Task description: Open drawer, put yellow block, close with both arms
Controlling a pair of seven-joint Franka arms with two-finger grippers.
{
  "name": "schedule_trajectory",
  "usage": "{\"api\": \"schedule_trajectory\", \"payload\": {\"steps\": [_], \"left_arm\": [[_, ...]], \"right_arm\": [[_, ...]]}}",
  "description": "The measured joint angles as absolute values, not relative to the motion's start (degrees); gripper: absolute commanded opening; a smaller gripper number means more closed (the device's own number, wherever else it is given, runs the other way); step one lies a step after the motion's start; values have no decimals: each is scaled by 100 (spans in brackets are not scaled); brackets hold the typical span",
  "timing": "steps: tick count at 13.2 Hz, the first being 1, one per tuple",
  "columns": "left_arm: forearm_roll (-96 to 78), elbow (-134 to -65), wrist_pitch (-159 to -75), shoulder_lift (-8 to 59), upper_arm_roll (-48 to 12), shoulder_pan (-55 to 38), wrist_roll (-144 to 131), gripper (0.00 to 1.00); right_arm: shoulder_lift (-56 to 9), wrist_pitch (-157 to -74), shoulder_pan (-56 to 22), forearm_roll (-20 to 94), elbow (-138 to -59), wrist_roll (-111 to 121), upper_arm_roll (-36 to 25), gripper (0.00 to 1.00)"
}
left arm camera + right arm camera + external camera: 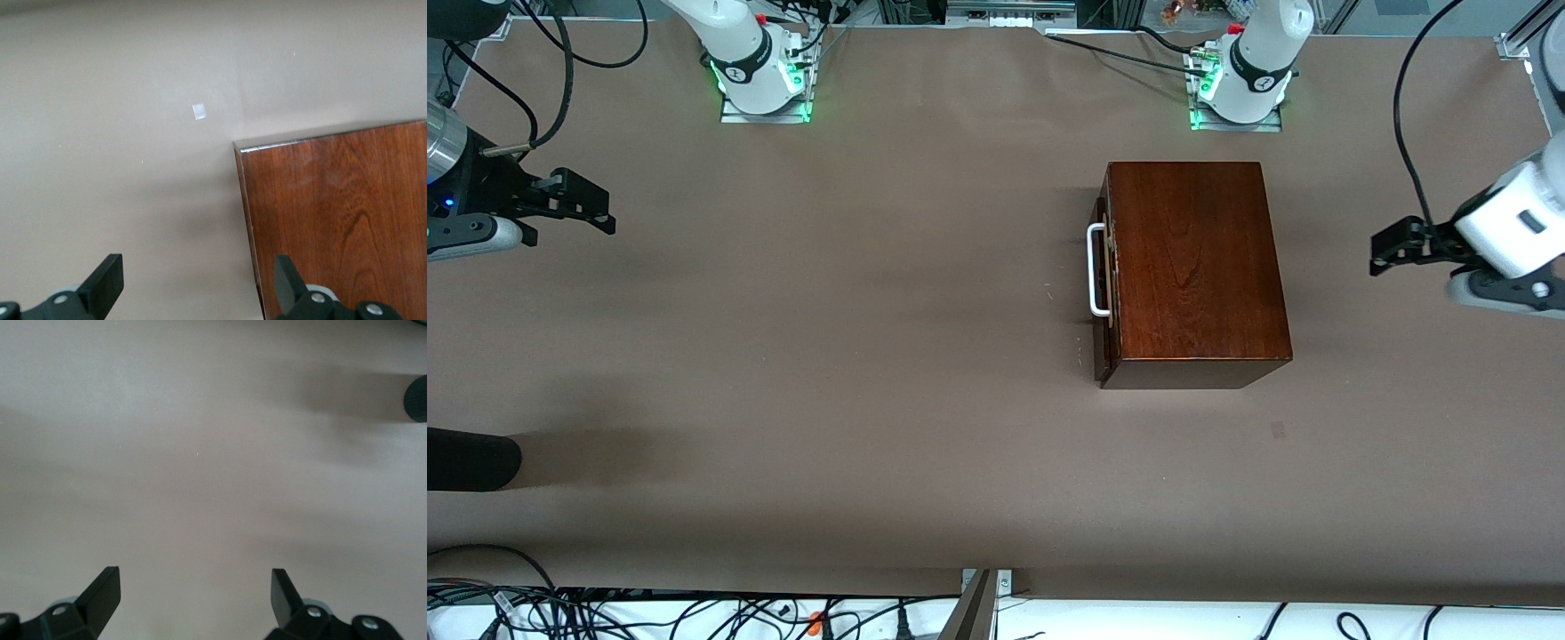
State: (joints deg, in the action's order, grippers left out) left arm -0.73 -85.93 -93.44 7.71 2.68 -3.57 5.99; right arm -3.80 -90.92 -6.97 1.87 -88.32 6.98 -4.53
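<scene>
Front view shows the closed drawer (1103, 271) mid-frame; wrist views show left gripper (199, 283) and right gripper (195, 593) spread, apparently empty.

Readable text: none in any view.
Arm bases (763, 67): small dark round marks at the frame's top, too small to read.

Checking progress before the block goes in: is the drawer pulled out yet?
No, the drawer sits shut, its front flush with the wooden box.
</scene>
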Motion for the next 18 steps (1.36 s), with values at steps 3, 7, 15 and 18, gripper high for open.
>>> {"api": "schedule_trajectory", "payload": {"steps": [3,7,15,18], "left_arm": [[-107,-9300,-9547,208,346,-362,535,100],[-50,-9422,-9549,128,173,-381,228,100],[15,-9422,-9548,118,54,-383,372,100],[15,-9423,-9547,119,53,-383,390,100]], "right_arm": [[-380,-9092,-697,187,-8832,698,-453,100],[-380,-9092,-697,187,-8832,698,-453,100],[-380,-9092,-697,187,-8832,698,-453,100],[-380,-9092,-697,187,-8832,698,-453,100]]}}
